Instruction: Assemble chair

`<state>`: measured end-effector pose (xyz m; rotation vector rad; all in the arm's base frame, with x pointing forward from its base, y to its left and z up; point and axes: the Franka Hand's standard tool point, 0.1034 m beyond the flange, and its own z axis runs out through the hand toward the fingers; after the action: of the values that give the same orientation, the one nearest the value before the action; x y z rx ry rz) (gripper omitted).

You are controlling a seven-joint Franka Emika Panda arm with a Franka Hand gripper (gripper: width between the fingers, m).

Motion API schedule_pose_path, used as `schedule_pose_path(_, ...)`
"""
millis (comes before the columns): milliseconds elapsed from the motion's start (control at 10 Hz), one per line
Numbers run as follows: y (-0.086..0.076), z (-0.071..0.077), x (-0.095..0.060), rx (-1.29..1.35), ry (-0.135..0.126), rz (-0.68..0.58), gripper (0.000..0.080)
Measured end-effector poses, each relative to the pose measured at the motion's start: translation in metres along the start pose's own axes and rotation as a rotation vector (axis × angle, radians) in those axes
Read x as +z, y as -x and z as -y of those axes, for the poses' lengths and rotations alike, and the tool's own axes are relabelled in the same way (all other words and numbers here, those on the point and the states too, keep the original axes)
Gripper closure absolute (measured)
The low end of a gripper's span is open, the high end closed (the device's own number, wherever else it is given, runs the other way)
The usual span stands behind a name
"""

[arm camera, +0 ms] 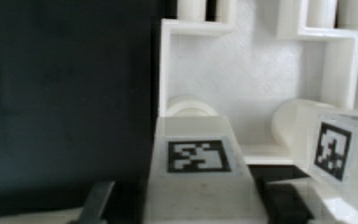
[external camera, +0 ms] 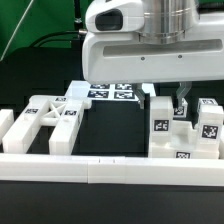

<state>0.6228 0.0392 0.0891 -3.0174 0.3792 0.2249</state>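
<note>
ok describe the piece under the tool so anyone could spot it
Find the white arm and follow it down to the tool. Under it, on the exterior view's right, stands a cluster of tagged white blocks. It is the block between the tool's fingers, the cluster's leftmost in that view.

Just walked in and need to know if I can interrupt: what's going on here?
A robot arm is building a chair from loose pieces. Its gripper is down over a tagged white block at the exterior view's right, with one finger on each side. Whether it already grips the block is unclear. The cut-out frames lie untouched at the exterior view's left.
</note>
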Motion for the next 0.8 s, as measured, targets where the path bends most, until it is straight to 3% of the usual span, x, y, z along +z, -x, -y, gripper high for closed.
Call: schedule_pose_path(800, 0.002, 0.012, 0.003, 0.686, -0.042, -0.089, 0.0512)
